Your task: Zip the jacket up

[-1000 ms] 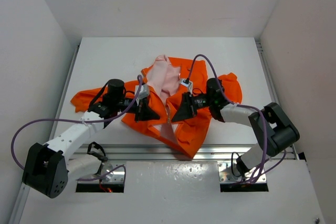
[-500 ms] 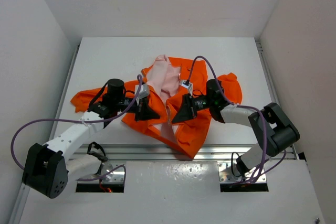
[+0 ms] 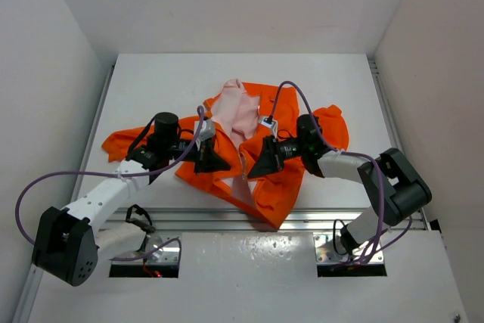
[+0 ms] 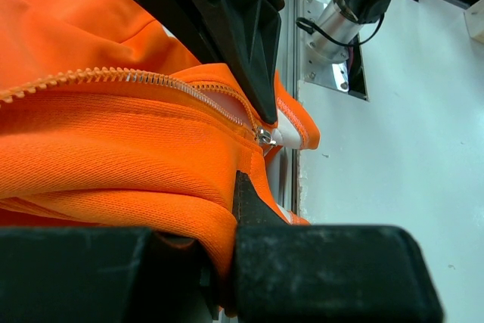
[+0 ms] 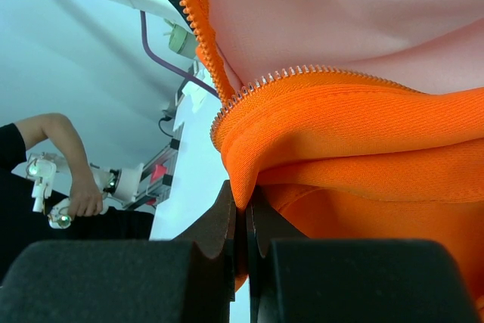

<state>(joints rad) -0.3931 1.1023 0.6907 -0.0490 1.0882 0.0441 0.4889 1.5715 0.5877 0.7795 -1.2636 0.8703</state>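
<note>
1. jacket, a small bright orange fabric one (image 3: pixel 281 181) with pale pink lining (image 3: pixel 236 115), lies crumpled in the middle of the flat white table (image 3: pixel 151 85), its front open. from above, the black left gripper (image 3: pixel 223 163) and black right gripper (image 3: pixel 249 171) face each other low on the front opening, tips near but apart. against the view of a second ago almost nothing differs: the right gripper has stayed in place and the hem barely shifted. i judge this a hold-and-align pause, with no zipping gained yet.

2. left wrist view: the left gripper (image 4: pixel 253 145) is closed nearly all the way, pinching a thick fold of the orange jacket (image 4: pixel 113 164) at the front edge. a row of orange-taped zipper teeth (image 4: pixel 136 77) runs to a small metal zipper end (image 4: pixel 264 136) right at the fingertips; whether that is the slider or the pin, i cannot tell.

3. right wrist view: the right gripper (image 5: pixel 242 211) is clamped tight on a thin fold of the jacket (image 5: pixel 363 134) just below its zipper teeth (image 5: pixel 302 73), pink lining (image 5: pixel 340 13) above. two tooth rows converge here but are not meshed, so the two ends likely need seating before any pull.
</note>
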